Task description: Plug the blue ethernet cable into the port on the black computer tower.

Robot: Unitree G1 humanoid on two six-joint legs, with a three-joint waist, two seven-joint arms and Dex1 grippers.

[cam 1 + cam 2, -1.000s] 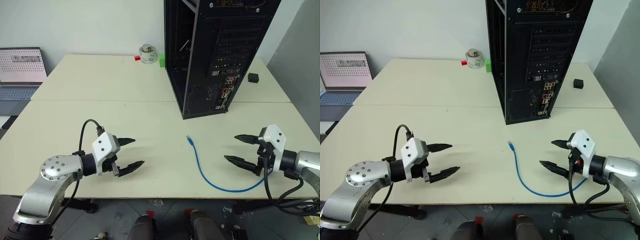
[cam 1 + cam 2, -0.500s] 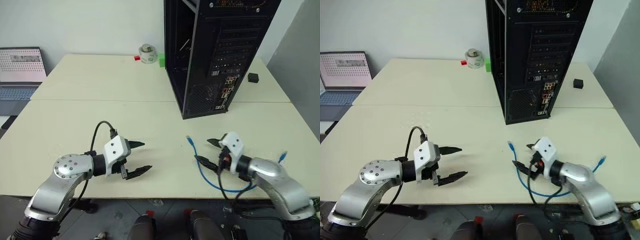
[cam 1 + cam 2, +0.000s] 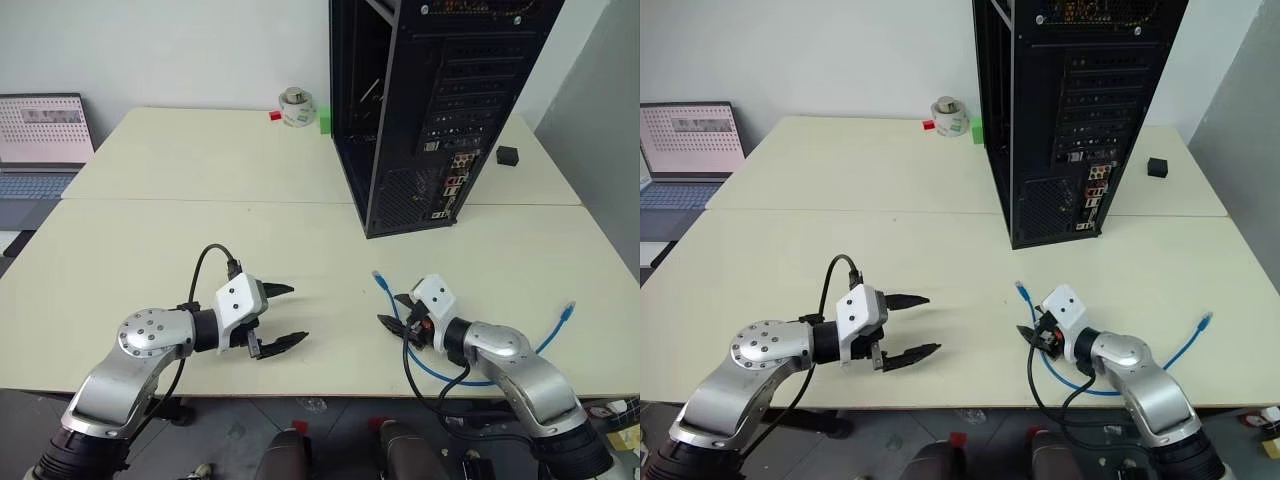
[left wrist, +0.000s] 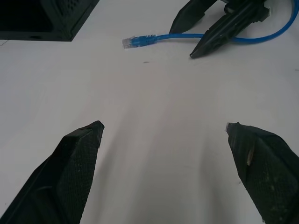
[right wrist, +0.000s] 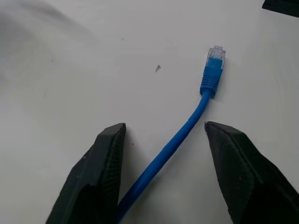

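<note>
The blue ethernet cable lies on the table in front of the black computer tower. Its near plug points toward the tower, and its other end rests at the right. My right gripper is low on the table, straddling the cable just behind that plug. Its fingers stand open with a gap on each side of the cord. My left gripper hovers open and empty to the left, facing the plug. The port is too small to pick out among the coloured connectors on the rear panel.
A laptop sits at the far left. A white roll with small red and green items stands to the left of the tower, and a small black box lies to its right. The table's front edge runs just below both grippers.
My right gripper swung left and down from the table's right side onto the cable, and its jaws narrowed. The cable's loop stayed in place and its far end came into sight. The left gripper edged right.
</note>
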